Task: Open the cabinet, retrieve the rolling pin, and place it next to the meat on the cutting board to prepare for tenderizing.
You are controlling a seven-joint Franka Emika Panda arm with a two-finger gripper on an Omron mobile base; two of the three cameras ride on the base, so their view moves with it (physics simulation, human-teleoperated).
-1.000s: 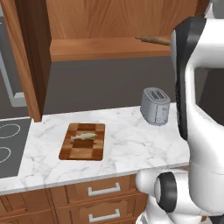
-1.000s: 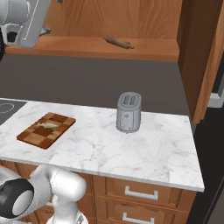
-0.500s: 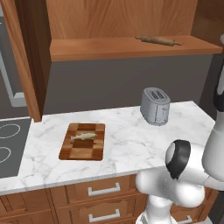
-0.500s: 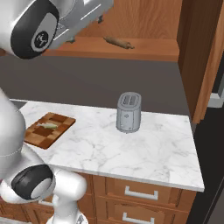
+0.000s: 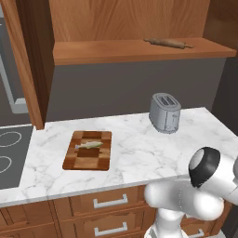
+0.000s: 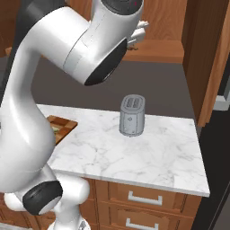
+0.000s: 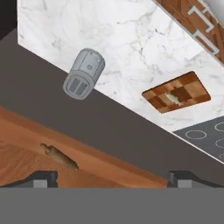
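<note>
The cabinet (image 5: 122, 19) stands open, its door (image 5: 27, 60) swung out to the left. The rolling pin (image 5: 168, 43) lies on the cabinet shelf, toward the right end. In the hand view the rolling pin (image 7: 59, 156) lies just beyond my open gripper (image 7: 113, 178), nearer the left fingertip (image 7: 42, 178), with nothing between the fingers. The cutting board (image 5: 88, 149) sits on the marble counter with the meat (image 5: 89, 145) on its far half. From the hand the cutting board (image 7: 177, 92) and the meat (image 7: 172, 97) show far below. My arm (image 6: 90, 45) reaches up toward the shelf.
A grey toaster (image 5: 165, 113) stands on the counter's right part, below the rolling pin. A stovetop (image 5: 8, 160) borders the counter on the left. Drawers (image 5: 110, 202) run under the counter (image 5: 139, 153). A second open door (image 6: 207, 58) stands at the right.
The arm has swung from standing upright at the right to reaching high toward the cabinet shelf. The gripper stays open. Board, meat, toaster and rolling pin have not moved.
</note>
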